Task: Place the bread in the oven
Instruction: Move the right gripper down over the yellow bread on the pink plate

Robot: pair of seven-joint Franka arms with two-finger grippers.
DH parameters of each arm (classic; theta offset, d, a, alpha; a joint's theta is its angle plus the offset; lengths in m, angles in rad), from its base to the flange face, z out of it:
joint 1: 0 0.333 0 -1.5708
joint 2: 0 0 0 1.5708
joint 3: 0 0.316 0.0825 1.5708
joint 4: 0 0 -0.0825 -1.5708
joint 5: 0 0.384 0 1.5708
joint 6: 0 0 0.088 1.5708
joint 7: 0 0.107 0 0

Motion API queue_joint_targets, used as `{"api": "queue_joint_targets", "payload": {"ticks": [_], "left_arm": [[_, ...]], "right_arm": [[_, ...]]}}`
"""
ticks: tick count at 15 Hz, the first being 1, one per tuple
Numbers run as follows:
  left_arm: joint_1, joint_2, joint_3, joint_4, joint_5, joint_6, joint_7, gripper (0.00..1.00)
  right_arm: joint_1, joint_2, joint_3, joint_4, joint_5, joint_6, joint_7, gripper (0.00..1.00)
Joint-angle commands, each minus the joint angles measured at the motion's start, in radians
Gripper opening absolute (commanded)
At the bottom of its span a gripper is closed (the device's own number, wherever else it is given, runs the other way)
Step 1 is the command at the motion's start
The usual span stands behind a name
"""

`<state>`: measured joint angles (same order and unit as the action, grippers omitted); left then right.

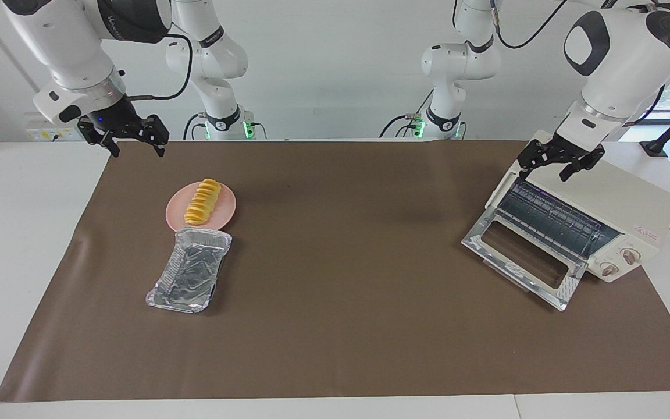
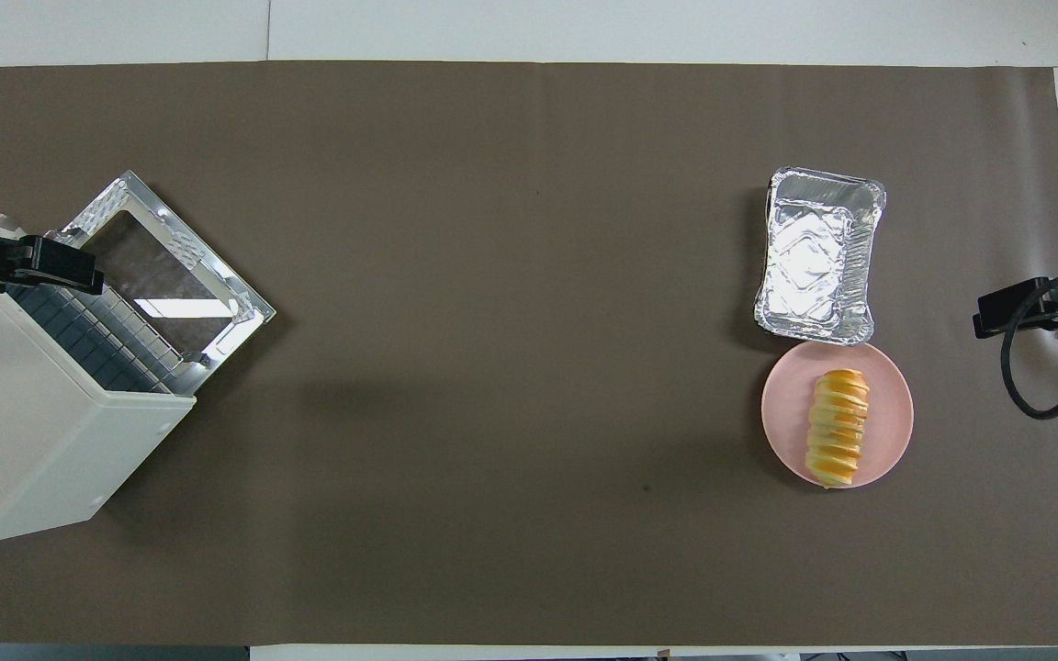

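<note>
The bread is a ridged yellow-orange loaf lying on a round pink plate toward the right arm's end of the table; it also shows in the overhead view. The cream-white oven stands at the left arm's end, its glass door dropped open and its wire rack showing. My left gripper is open and empty, up over the oven's top front edge. My right gripper is open and empty, up over the right arm's end of the mat, apart from the plate.
A crinkled silver foil tray lies empty, touching the plate's edge on the side farther from the robots. A brown mat covers the table. In the overhead view the oven and its open door take up the left arm's corner.
</note>
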<state>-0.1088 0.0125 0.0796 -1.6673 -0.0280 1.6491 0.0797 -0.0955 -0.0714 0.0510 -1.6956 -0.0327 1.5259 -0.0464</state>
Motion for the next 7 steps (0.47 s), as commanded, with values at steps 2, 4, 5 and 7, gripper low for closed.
{"api": "queue_joint_targets", "payload": {"ticks": [2, 4, 5, 7], "left_arm": [[0.014, 0.007, -0.006, 0.021, -0.009, -0.022, -0.005, 1.0], [0.014, 0.007, -0.006, 0.021, -0.009, -0.022, -0.005, 1.0], [0.014, 0.007, -0.006, 0.021, -0.009, -0.022, -0.005, 1.0], [0.014, 0.007, -0.006, 0.021, -0.009, -0.023, -0.005, 1.0]], "right_arm": [[-0.01, -0.014, 0.009, -0.016, -0.009, -0.001, 0.019, 1.0], [-0.01, -0.016, 0.009, -0.022, -0.001, -0.001, 0.019, 1.0], [-0.009, -0.016, 0.009, -0.024, -0.001, 0.0, 0.02, 1.0], [0.0, -0.053, 0.009, -0.096, 0.004, 0.01, 0.04, 1.0]]}}
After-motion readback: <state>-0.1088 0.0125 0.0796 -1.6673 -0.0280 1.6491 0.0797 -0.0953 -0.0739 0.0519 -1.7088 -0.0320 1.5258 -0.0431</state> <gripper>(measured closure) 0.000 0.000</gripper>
